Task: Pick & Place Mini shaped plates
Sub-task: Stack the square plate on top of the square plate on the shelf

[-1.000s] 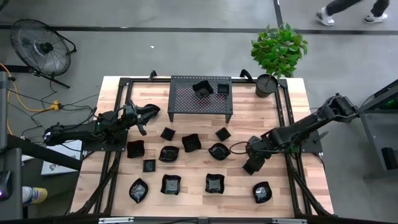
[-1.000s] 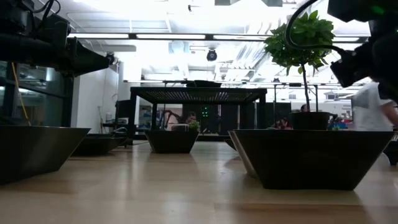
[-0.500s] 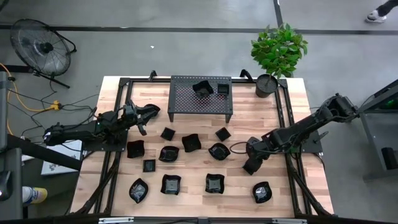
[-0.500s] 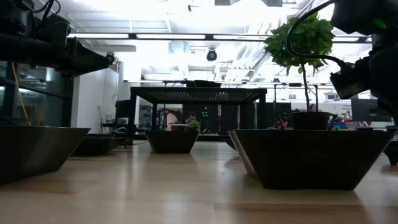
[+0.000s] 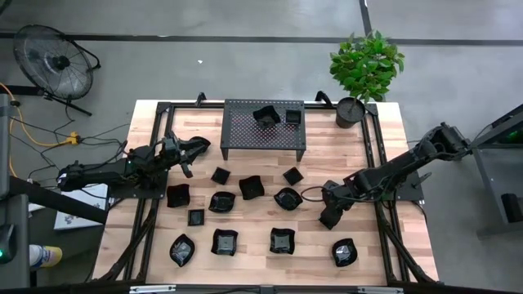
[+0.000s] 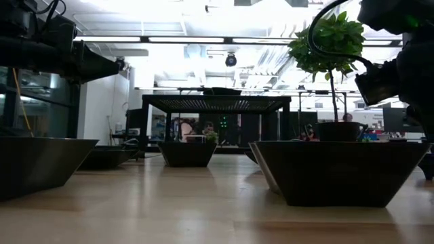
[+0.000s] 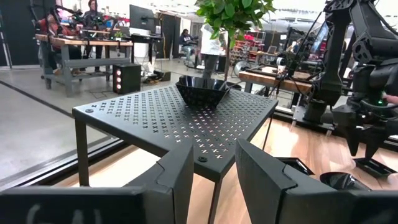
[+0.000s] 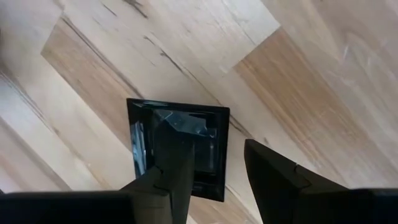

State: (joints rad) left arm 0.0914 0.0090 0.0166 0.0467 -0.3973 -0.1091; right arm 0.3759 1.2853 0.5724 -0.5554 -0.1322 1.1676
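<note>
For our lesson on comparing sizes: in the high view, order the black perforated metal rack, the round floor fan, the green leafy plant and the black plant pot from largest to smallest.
1. Black perforated metal rack.
2-3. Round floor fan and green leafy plant: alike, unranked.
4. Black plant pot.

Illumination is even and bright, supplied from overhead. In the low view, the ceiling light strips (image 6: 203, 39) are overexposed and the near dishes (image 6: 339, 169) appear as backlit silhouettes. The counter (image 5: 384, 139) shows only soft, short shadows. The square dish (image 8: 211, 121) carries glare on its glossy rim. The left pincer fingers (image 7: 177, 174) are slightly soft.
</note>
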